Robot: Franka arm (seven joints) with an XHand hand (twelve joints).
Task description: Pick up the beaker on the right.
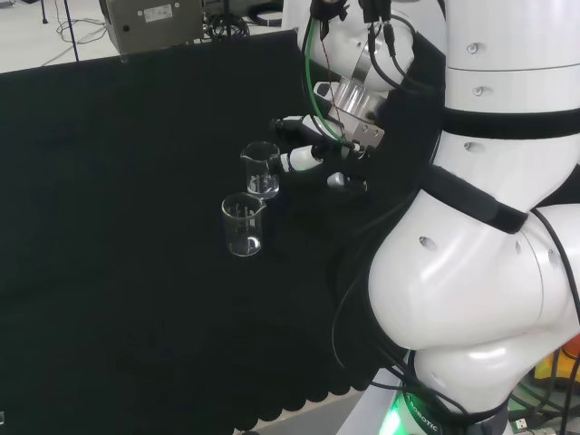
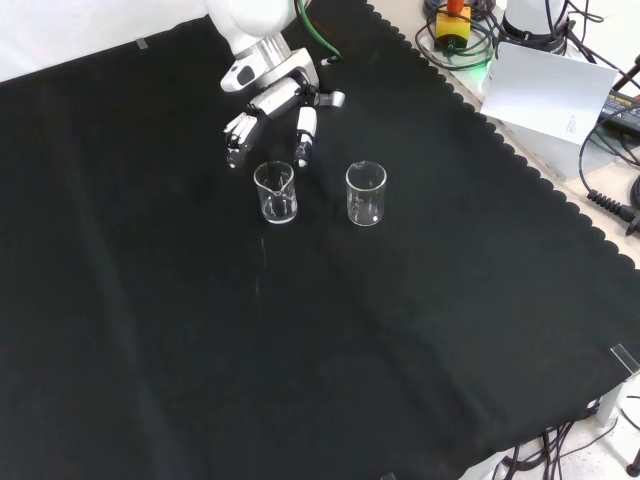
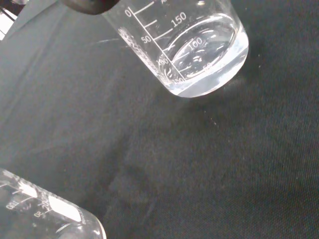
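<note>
In the head view, two clear glass beakers stand upright and near each other on the black-clothed bench [image 1: 109,227]; the farther beaker [image 1: 261,169] has the hand [image 1: 313,156] just beside it on its right, while the nearer beaker [image 1: 243,225] stands free. In the front view the hand [image 2: 268,112] comes in from the top, its fingers [image 2: 240,132] spread and fairly straight, holding nothing, with the fingertips just above the left beaker [image 2: 275,192]; the right beaker [image 2: 366,193] stands apart to that one's right. Which beaker the task means depends on whose right is meant, so the hand may be lined up on the wrong one. In the wrist view a graduated beaker [image 3: 187,45] sits close by, apparently holding a little clear liquid, and the rim of the other [image 3: 45,211] shows at the frame's corner. The likely hazards: a finger closing off-centre could tip the light glass, or the thumb could knock its neighbour, since the two stand close together.
</note>
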